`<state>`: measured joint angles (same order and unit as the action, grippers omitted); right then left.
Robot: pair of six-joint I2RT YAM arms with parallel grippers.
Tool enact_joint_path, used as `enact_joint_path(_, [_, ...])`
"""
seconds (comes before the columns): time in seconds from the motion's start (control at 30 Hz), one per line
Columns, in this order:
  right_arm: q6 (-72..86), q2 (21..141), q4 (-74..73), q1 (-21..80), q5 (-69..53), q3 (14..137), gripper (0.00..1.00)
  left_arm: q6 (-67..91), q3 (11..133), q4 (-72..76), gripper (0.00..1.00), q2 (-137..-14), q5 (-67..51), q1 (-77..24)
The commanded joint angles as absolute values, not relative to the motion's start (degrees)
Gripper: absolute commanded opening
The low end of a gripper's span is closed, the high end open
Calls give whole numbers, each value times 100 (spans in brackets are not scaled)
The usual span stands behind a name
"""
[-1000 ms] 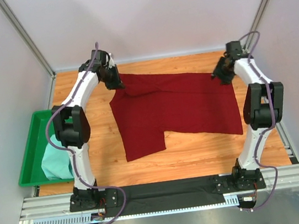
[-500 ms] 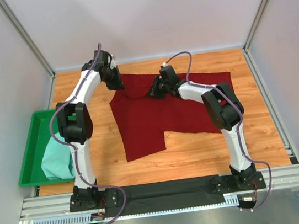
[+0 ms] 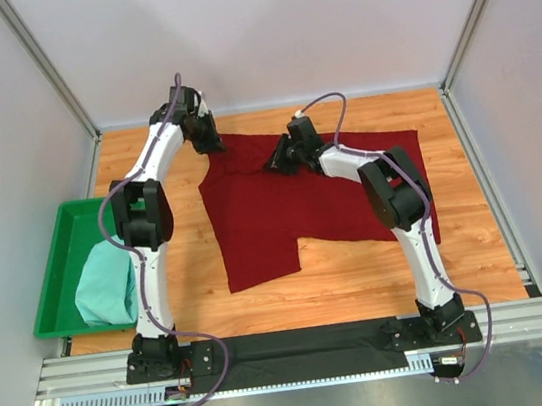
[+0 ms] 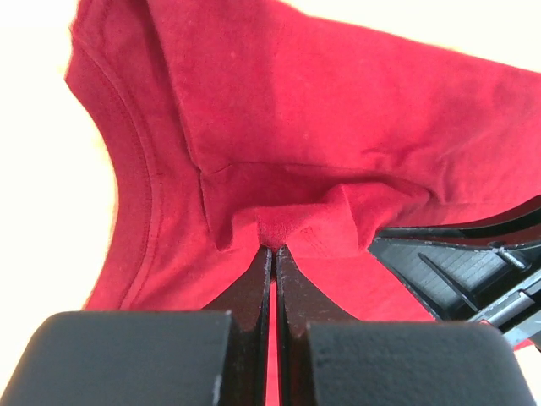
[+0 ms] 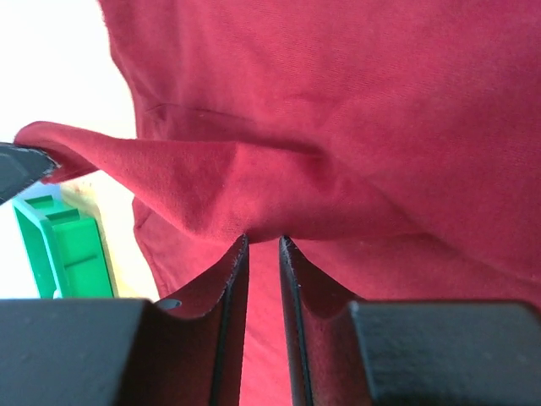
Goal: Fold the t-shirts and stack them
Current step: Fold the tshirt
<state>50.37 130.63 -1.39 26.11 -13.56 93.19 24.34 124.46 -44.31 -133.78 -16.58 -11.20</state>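
The maroon t-shirt [image 3: 321,196] lies spread on the wooden table. My left gripper [image 3: 213,146] is at its far left corner; in the left wrist view the gripper [image 4: 272,245] is shut on a bunched fold of maroon cloth [image 4: 338,110]. My right gripper [image 3: 276,165] is near the shirt's far edge, close to the left one. In the right wrist view a raised ridge of the maroon cloth [image 5: 380,110] lies at its tips, jaws narrowly apart. The mint t-shirt [image 3: 104,287] lies crumpled in the green tray [image 3: 57,263].
The green tray sits at the table's left edge and also shows in the right wrist view [image 5: 63,245]. Grey walls and aluminium posts enclose the table. The right arm's gripper body [image 4: 456,262] shows close beside the left jaws.
The right arm swung from the shirt's far right corner to its far middle, beside the left gripper. The left gripper edged slightly away. The shirt's outline barely changed.
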Motion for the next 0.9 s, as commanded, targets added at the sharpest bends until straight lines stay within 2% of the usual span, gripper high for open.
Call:
enact_joint_path(0.0, [5229, 13210, 18, 2619, -1283, 9510, 23, 2636, 12586, -4290, 0, -13491, -1916, -1055])
enact_joint_path(0.23, [5291, 13122, 211, 2628, -1213, 9299, 17, 2611, 12568, -4078, 0, -13491, -1890, -1055])
enact_joint_path(0.5, [5282, 12718, 430, 2637, -1125, 8746, 30, 2593, 12542, -3929, 0, -13447, -1460, -1037])
enact_joint_path(0.87, [5554, 13157, 431, 2689, -1274, 9140, 30, 2654, 12481, -3911, 0, -13483, -1573, -1002])
